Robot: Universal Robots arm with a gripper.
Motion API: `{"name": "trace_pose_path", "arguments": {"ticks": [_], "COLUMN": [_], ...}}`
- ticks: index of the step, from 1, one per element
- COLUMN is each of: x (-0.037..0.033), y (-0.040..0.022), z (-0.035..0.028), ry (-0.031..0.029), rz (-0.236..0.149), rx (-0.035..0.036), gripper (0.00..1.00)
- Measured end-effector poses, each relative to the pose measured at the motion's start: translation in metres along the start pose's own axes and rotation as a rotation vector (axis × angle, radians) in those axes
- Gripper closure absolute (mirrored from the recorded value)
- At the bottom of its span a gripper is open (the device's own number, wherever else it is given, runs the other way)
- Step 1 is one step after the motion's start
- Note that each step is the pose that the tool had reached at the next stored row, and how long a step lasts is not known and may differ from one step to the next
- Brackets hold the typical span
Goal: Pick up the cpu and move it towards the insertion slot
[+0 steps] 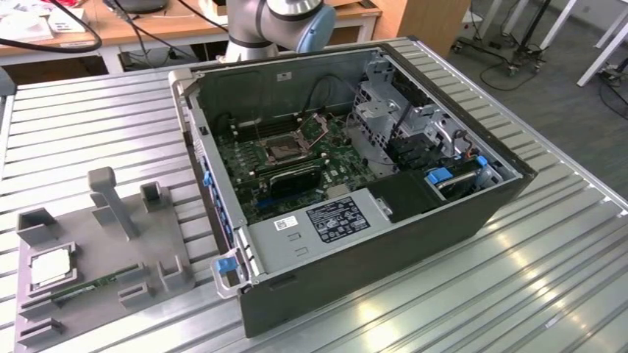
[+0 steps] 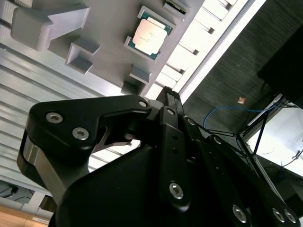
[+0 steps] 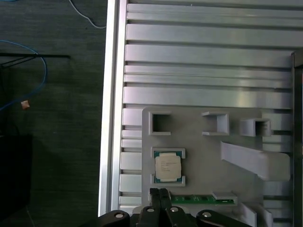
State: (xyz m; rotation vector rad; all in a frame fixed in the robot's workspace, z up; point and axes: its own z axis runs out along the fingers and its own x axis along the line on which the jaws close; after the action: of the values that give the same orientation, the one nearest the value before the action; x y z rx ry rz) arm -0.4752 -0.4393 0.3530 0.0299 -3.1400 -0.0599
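The cpu (image 3: 168, 167) lies flat in its square nest on the grey holder (image 3: 203, 156), untouched; a green memory stick (image 3: 201, 199) lies just beside it on that holder; the gripper (image 3: 160, 193) hangs over the holder, clear of the cpu, its fingers pressed together and gripping nothing; the insertion slot (image 1: 284, 152) sits well apart from the holder, inside the open computer case (image 1: 393, 243).

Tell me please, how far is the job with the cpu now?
Nothing looks done yet. The cpu lies in its seat on the grey holder, not lifted. The hand is shut and empty, apart from the cpu. Left: the pick-up and the whole way to the insertion slot inside the open case.
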Motion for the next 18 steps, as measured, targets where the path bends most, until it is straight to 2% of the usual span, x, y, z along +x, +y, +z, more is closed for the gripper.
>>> {"name": "trace_pose_path", "arguments": {"ticks": [14,18], "x": [0.0004,-0.0034], "y": [0.0000,-0.0002], "z": [0.0016,0.0039], "ry": [-0.0001,0.0001], "rz": [0.000,0.000], "rx": [0.0000,0.0017], "gripper": [0.89,0.89]}}
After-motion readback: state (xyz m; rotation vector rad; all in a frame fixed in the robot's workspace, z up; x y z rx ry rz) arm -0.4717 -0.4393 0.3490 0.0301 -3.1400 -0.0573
